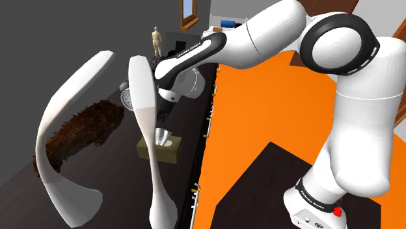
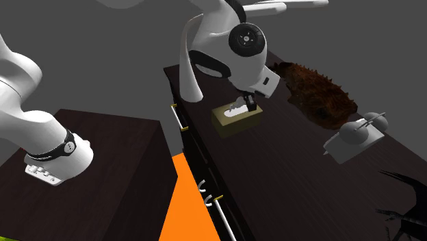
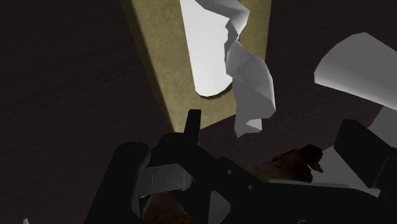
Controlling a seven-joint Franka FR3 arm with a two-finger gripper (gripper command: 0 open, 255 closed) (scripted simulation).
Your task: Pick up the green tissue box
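Dark counter (image 2: 287, 178): bears olive-green tissue box (image 2: 233, 120) near its edge. Tool (image 2: 248, 104): fingers apart, holding nothing, poised just above box, toward one end. Box long axis crosswise to finger line; straight descent judged sufficient.

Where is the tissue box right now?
In the shoulder view, the olive tissue box sits on the dark tabletop a bit left of the middle, partly behind the tall white curved sculpture, with the brown spiky lump to its left.
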